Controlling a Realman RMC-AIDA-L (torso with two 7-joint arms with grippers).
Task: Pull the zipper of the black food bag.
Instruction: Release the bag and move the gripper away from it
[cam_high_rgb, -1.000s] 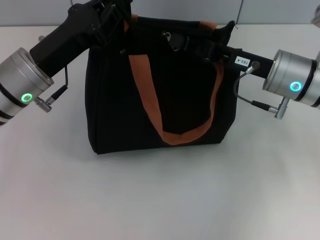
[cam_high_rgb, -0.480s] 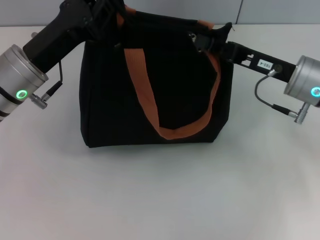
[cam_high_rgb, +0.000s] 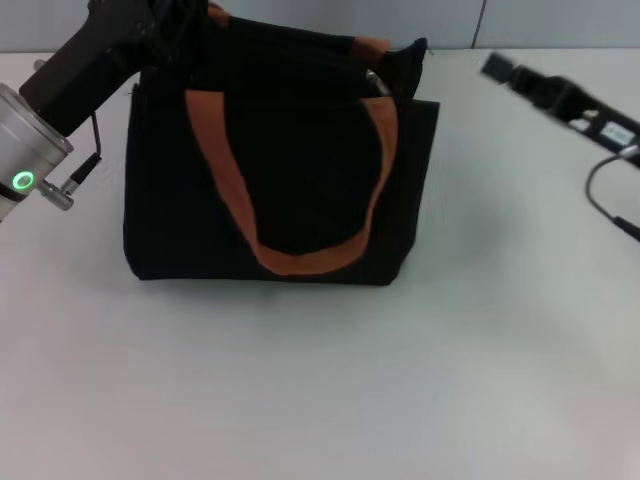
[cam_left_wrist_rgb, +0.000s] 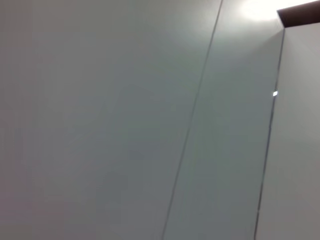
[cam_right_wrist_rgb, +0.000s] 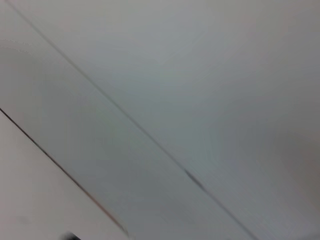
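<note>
Left tool (cam_high_rgb: 172, 18): seen in the head view at the far left top corner of the bag, at the end of a black forearm with a silver cuff and a green ring light; its fingers are lost against the black fabric, so whether they are spread or closed cannot be told.
Black food bag (cam_high_rgb: 300, 190): a boxy black fabric tote, standing upright on the table, left of centre in the head view.
Handles: a rust-orange webbing loop (cam_high_rgb: 290, 262) is draped down the near face of the bag; a second orange strap end (cam_high_rgb: 372, 45) shows at the far top edge.
Zipper (cam_high_rgb: 373, 78): a small silver glint is seen near the right end of the bag's top; its detail is too small to make out.
Table (cam_high_rgb: 330, 390): a plain white surface, carrying the bag.
Right tool (cam_high_rgb: 497, 68): seen blurred above the table, well apart from the bag on its right side, touching nothing; its fingers are closed.
Wrist views: only pale grey panels with thin seams are shown.
</note>
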